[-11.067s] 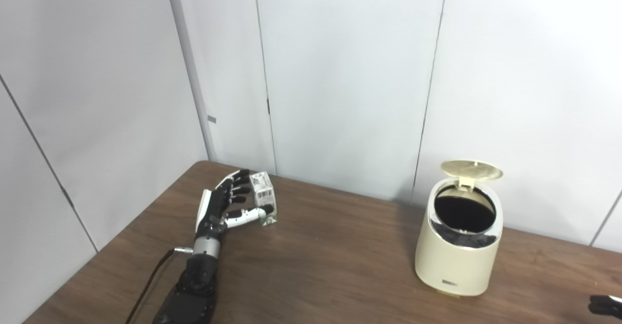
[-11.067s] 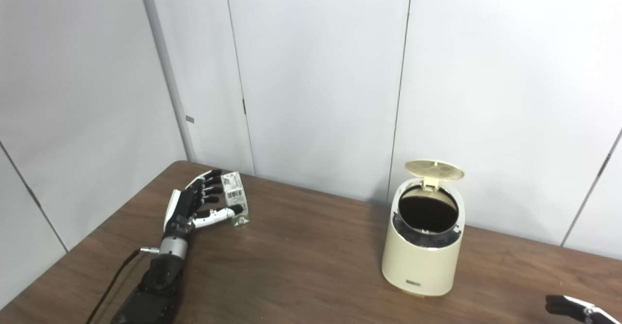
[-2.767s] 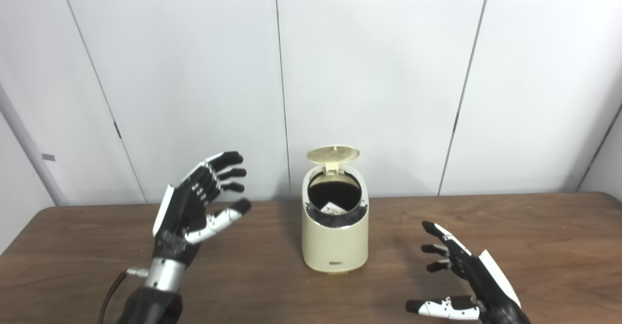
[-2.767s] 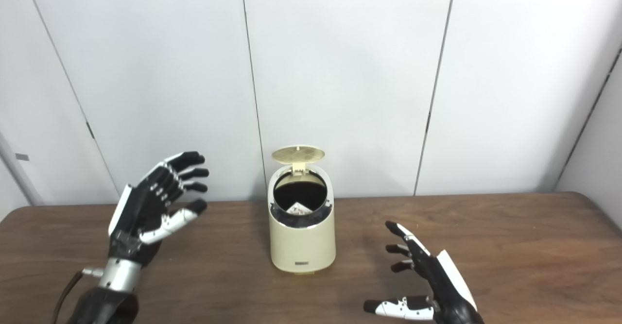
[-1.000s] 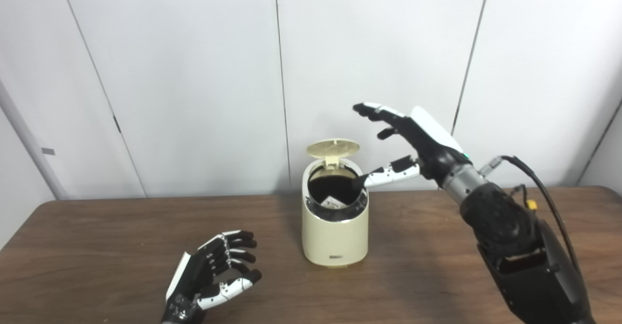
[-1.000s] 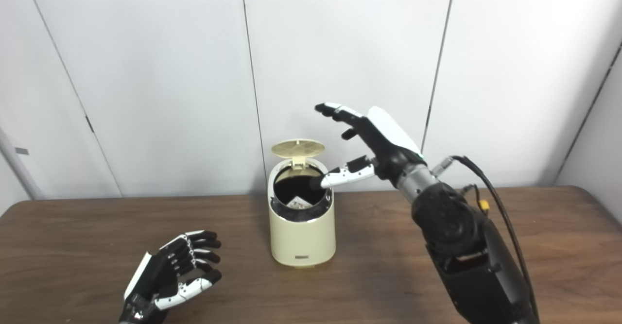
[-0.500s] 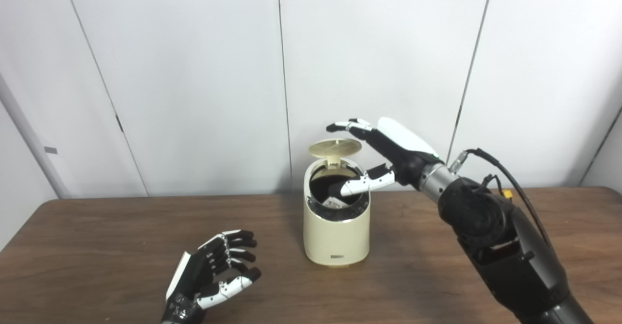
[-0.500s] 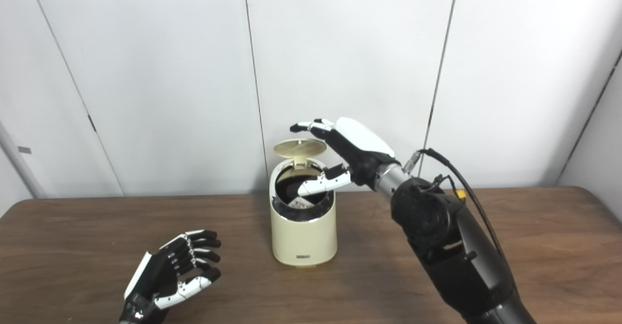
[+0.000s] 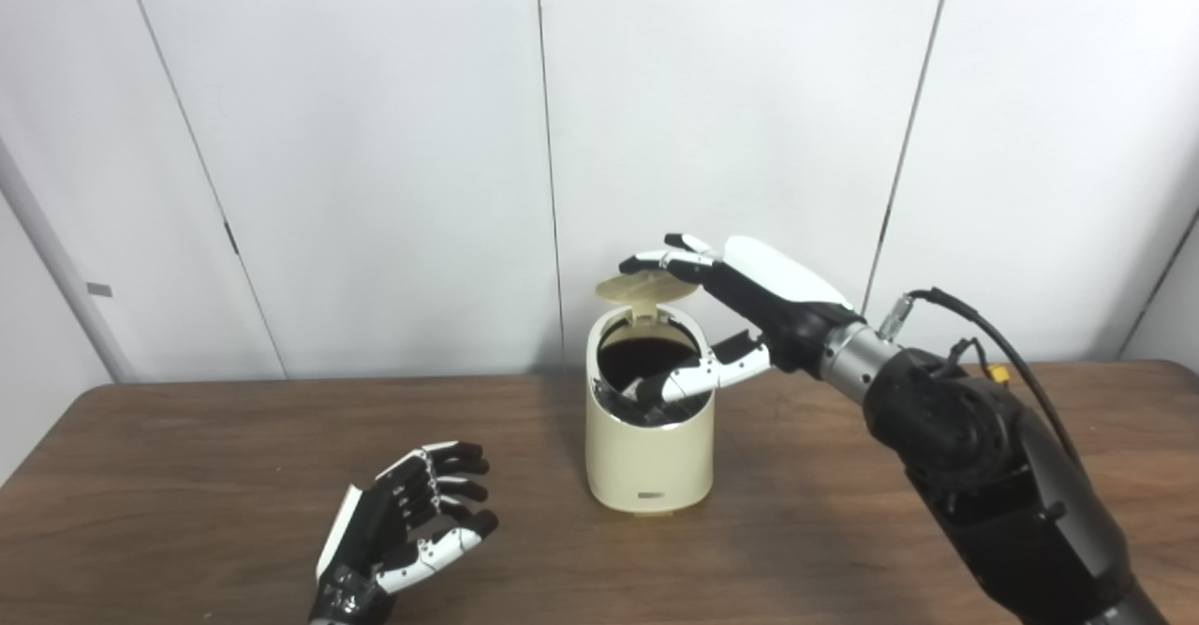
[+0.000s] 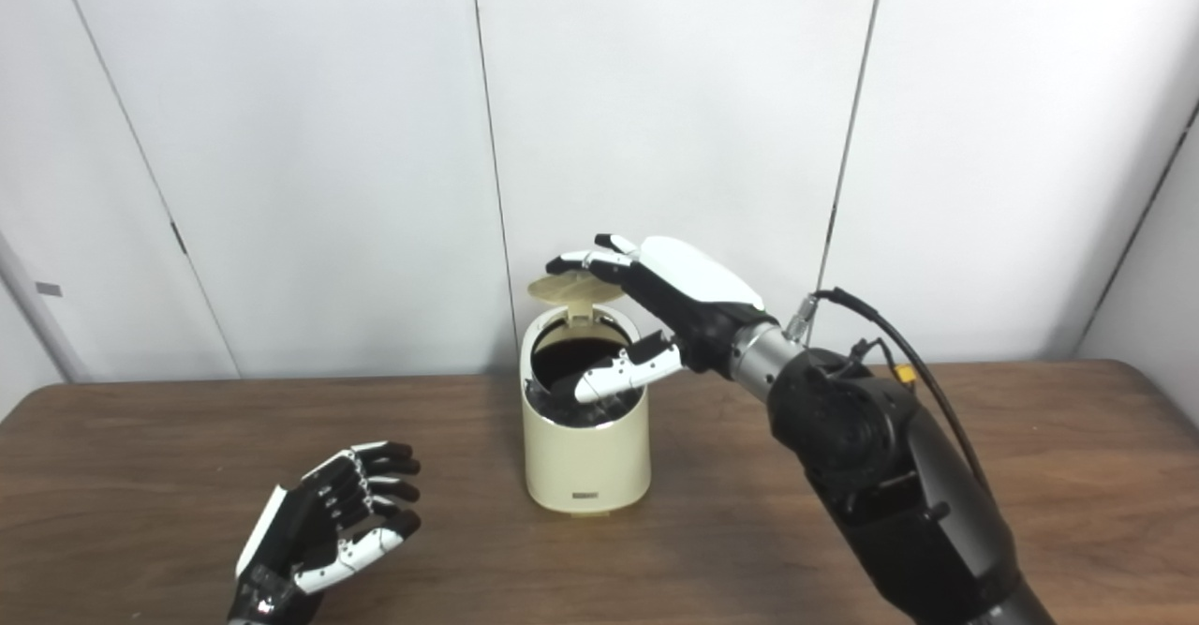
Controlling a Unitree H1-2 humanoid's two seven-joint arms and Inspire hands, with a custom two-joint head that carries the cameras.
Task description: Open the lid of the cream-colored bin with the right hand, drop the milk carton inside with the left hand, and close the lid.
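The cream-colored bin [image 9: 646, 452] stands mid-table with its round lid [image 9: 644, 289] raised at the back. My right hand [image 9: 740, 302] is open above the bin. Its fingers [image 9: 667, 258] rest on the top of the lid and its thumb hangs in front of the dark opening. A pale corner of the milk carton is visible in the bin beside the thumb tip; the thumb and the dark inside hide the rest. My left hand [image 9: 407, 527] is partly closed and empty, low over the table at the front left. It also shows in the right eye view [image 10: 328, 522].
The brown wooden table [image 9: 187, 475] runs the width of the view. White wall panels [image 9: 375, 138] stand right behind the bin. My right forearm [image 9: 984, 456] and its cable cross the space to the right of the bin.
My right hand has come up to the raised lid, which now tilts forward a little. My thumb has moved over the opening. My left hand has moved and is now low at the front left.
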